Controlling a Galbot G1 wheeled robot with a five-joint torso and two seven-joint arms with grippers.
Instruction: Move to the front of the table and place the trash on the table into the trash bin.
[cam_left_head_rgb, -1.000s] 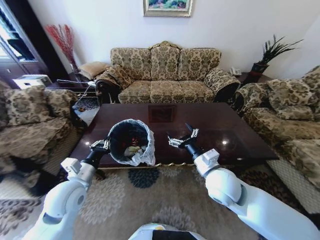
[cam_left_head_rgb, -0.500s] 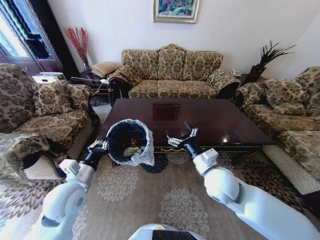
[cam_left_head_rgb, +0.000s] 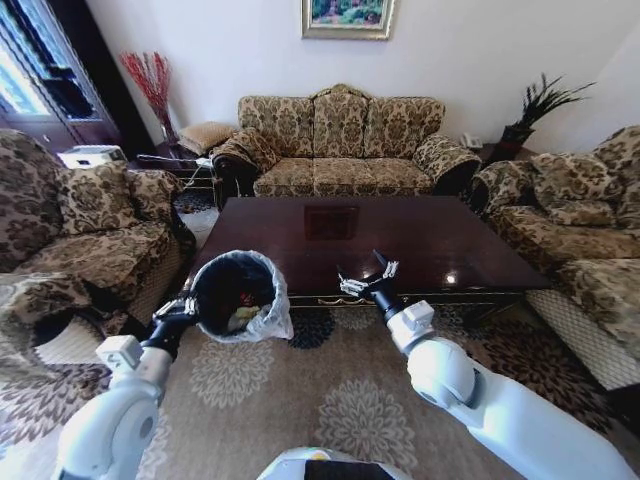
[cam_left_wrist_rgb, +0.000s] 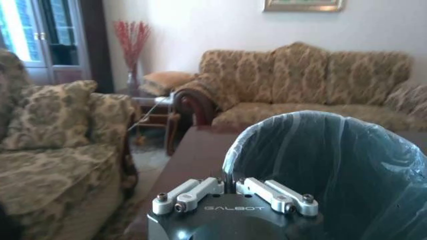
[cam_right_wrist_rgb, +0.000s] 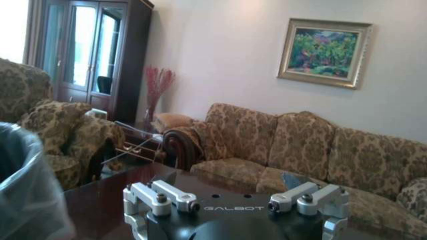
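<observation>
L gripper (cam_left_head_rgb: 182, 308) is clamped on the rim of the trash bin (cam_left_head_rgb: 235, 296), holding it up off the rug, just off the table's (cam_left_head_rgb: 440, 250) near-left corner and tipped so its mouth faces the head cam. In the left wrist view the fingers (cam_left_wrist_rgb: 193, 192) sit pressed together at the bag-lined rim (cam_left_wrist_rgb: 320, 120). Some trash (cam_left_head_rgb: 243, 312) lies inside near the bottom: pale and reddish bits, too small to sort.

R gripper (cam_left_head_rgb: 368, 281) hovers over the table's near edge, roughly mid-length, fingers spread wide w/ nothing between them. Tabletop looks bare and glossy, a framed picture mirrored in it near the far edge.

Handling, as judgement: the bin is light and fairly stiff, but the bag liner is thin, slick film folded over the rim. A pinch on film alone could slip or pull the bag loose, so the hold should take rim wall + bag together, as it seems to now. Gripped at one side of the rim, the bin hangs off-centre and will swing when the base moves; contents are loose and light, could spill if tipped more.
</observation>
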